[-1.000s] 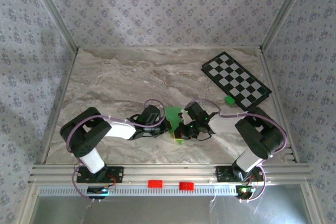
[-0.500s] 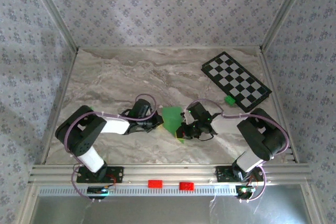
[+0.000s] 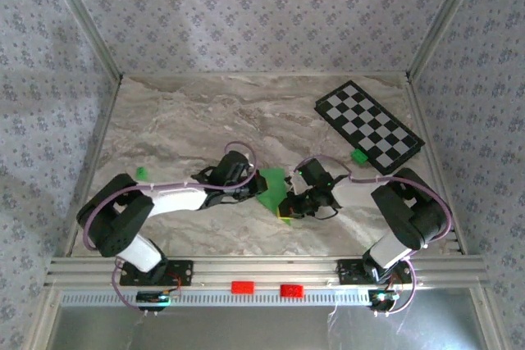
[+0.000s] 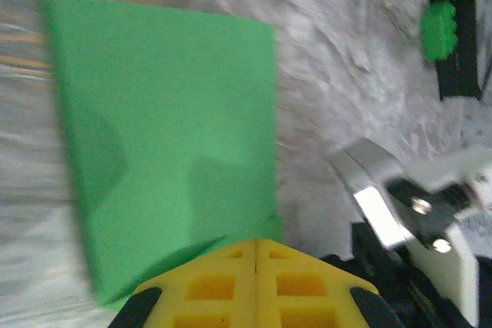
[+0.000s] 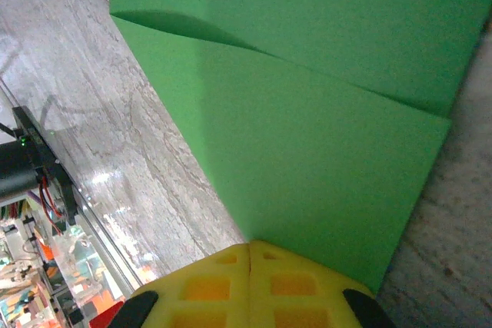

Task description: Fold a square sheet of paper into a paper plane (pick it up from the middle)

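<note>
Top external view: left claw (image 3: 250,188), pressed together, hovers over the folded square sheet of paper (image 3: 269,181), near-left of the checkered board (image 3: 369,127); right claw (image 3: 283,214), likewise closed, pins it. Creasing seems underway.

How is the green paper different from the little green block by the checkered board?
The green paper is wide, thin and folded; the little green block is tiny and chunky. The paper lies between the left pincer and the right pincer; the block sits apart, beside the checkered board. Both are bright green.
</note>
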Action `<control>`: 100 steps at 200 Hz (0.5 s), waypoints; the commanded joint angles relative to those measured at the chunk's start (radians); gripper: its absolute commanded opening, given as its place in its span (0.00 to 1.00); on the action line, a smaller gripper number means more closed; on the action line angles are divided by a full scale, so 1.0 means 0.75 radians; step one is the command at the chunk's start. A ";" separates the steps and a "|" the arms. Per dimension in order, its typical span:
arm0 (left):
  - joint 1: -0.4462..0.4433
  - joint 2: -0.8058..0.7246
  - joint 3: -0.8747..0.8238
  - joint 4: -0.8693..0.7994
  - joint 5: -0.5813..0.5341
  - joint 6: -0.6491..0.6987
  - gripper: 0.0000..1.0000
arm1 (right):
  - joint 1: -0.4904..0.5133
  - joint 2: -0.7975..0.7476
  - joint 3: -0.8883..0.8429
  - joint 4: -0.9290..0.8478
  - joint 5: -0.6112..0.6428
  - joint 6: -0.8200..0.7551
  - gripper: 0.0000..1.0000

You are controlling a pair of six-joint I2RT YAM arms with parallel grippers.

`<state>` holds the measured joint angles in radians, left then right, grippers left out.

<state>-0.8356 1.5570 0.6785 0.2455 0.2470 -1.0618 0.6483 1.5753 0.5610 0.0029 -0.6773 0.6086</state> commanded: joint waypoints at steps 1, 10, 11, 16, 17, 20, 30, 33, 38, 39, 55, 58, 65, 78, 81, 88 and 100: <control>-0.030 0.113 0.013 0.027 0.016 0.004 0.01 | -0.009 0.037 -0.033 -0.148 0.060 -0.032 0.00; -0.034 0.151 -0.002 0.065 0.026 -0.025 0.00 | -0.013 0.036 -0.031 -0.147 0.056 -0.032 0.00; -0.035 0.155 -0.004 0.069 0.026 -0.028 0.00 | -0.013 0.035 -0.030 -0.146 0.055 -0.033 0.00; -0.036 0.170 -0.011 0.085 0.027 -0.038 0.00 | -0.014 0.034 -0.030 -0.144 0.049 -0.032 0.00; -0.035 0.175 -0.013 0.088 0.027 -0.039 0.00 | -0.013 0.034 -0.030 -0.143 0.048 -0.032 0.00; -0.036 0.184 -0.016 0.089 0.024 -0.046 0.00 | -0.013 0.032 -0.031 -0.142 0.046 -0.032 0.00; -0.037 0.203 -0.026 0.073 0.005 -0.059 0.00 | -0.013 0.023 -0.030 -0.141 0.045 -0.029 0.00; -0.036 0.206 -0.031 0.066 -0.004 -0.063 0.00 | -0.012 0.020 -0.030 -0.140 0.044 -0.028 0.00; -0.035 0.209 -0.038 0.058 -0.018 -0.071 0.00 | -0.012 0.016 -0.033 -0.136 0.041 -0.030 0.00; -0.035 0.210 -0.041 0.057 -0.023 -0.072 0.00 | -0.012 0.014 -0.033 -0.135 0.041 -0.030 0.00; -0.034 0.213 -0.058 0.017 -0.066 -0.088 0.00 | -0.012 -0.004 -0.033 -0.135 0.034 -0.043 0.00; -0.033 0.213 -0.058 0.007 -0.073 -0.088 0.00 | -0.012 -0.007 -0.034 -0.137 0.032 -0.046 0.00; -0.034 0.213 -0.060 -0.019 -0.086 -0.083 0.00 | -0.012 -0.017 -0.037 -0.135 0.023 -0.053 0.00; -0.033 0.207 -0.068 -0.056 -0.108 -0.085 0.00 | -0.011 -0.042 -0.055 -0.135 0.005 -0.065 0.00; -0.034 0.205 -0.070 -0.065 -0.113 -0.084 0.00 | -0.009 -0.051 -0.061 -0.137 0.001 -0.070 0.00; -0.034 0.203 -0.072 -0.081 -0.122 -0.084 0.00 | -0.009 -0.069 -0.077 -0.143 -0.006 -0.075 0.01; -0.033 0.200 -0.076 -0.093 -0.131 -0.087 0.00 | -0.010 -0.106 -0.111 -0.150 -0.018 -0.081 0.01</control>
<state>-0.8608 1.6970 0.6598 0.3111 0.2340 -1.1191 0.6430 1.5402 0.5343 -0.0128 -0.6811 0.5827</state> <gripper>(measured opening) 0.037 0.036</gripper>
